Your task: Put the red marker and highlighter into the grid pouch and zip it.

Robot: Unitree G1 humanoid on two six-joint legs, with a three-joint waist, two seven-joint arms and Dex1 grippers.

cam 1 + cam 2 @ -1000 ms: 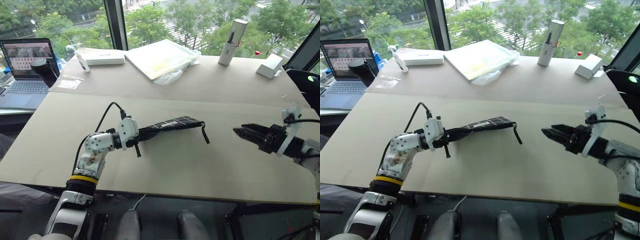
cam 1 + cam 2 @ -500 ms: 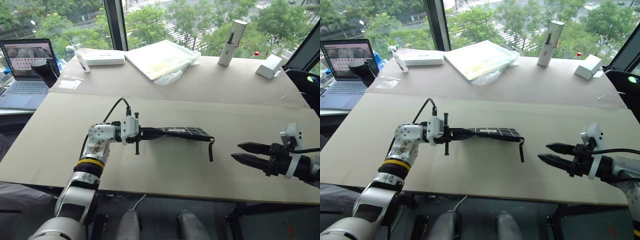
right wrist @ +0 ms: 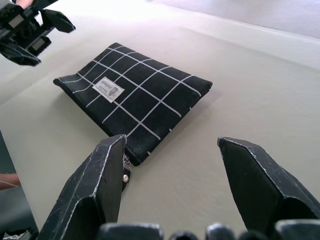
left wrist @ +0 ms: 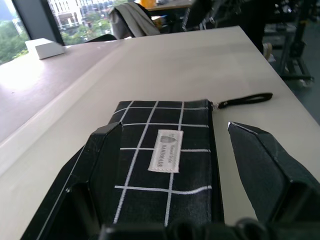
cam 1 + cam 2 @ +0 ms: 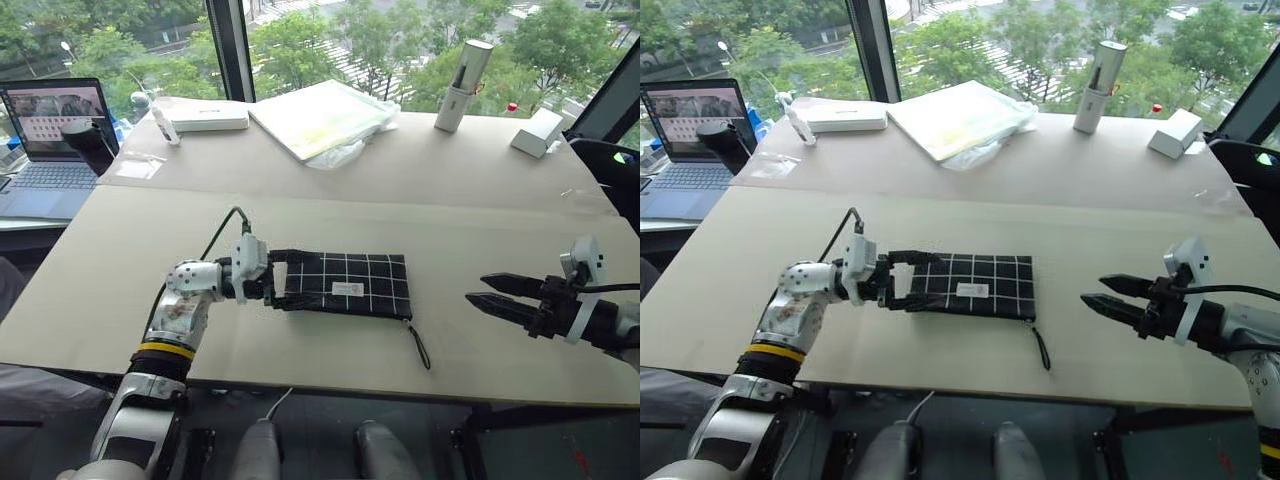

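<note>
Stretching across the room by the window, the pale tabletop (image 5: 480, 200) carries the flat grid pouch (image 5: 345, 283), which lies near the front edge with its white label up and its black strap loop (image 5: 420, 345) trailing off the corner nearest the right arm. The left hand (image 5: 902, 281) sits at the pouch's far short edge with its fingers spread, one over the fabric and one beside it, pinching nothing. The right hand (image 5: 505, 295) hovers well apart on the other side, fingers also spread and empty, pointed toward the strap corner.

At the back of the tabletop sit a stack of plastic-wrapped papers (image 5: 320, 115), a white cylinder (image 5: 462, 72) and a small white box (image 5: 540, 130).

Neither marker nor highlighter lies loose on the tabletop, and the zipper edge looks flat, so the work appears at or near its end; whether the zip is fully drawn cannot be told. If closing remains, the sound approach is for the left hand to pin the far edge flat while the right takes the pull beside the strap and draws it straight along the seam, keeping the pouch from sliding or bunching.
</note>
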